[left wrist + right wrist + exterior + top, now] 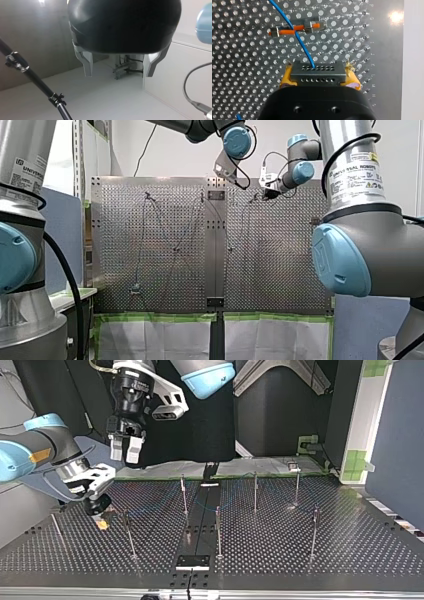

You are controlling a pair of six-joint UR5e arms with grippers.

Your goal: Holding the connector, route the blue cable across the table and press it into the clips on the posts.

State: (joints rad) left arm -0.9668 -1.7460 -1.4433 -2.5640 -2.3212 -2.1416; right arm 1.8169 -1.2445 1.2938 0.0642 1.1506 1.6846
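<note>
My right gripper (318,68) is shut, its yellow pads (287,77) clamping a black connector (317,78). A thin blue cable (299,40) leaves the connector and runs ahead across an orange and metal clip (297,28) on a post. At the top view's left that gripper (101,521) hangs low over the perforated table (350,550), beside a post (129,532). My left gripper (119,72) is open with nothing between its metal fingers (87,66). In the top view it (125,452) is raised well above the table. The blue cable (141,240) loops faintly between posts.
Several thin posts (255,490) stand across the table, one at the middle (218,530) and one toward the top view's right (315,530). White sheets edged with green tape (155,337) hang off the table's edge. A black rod (37,80) crosses beside my left gripper.
</note>
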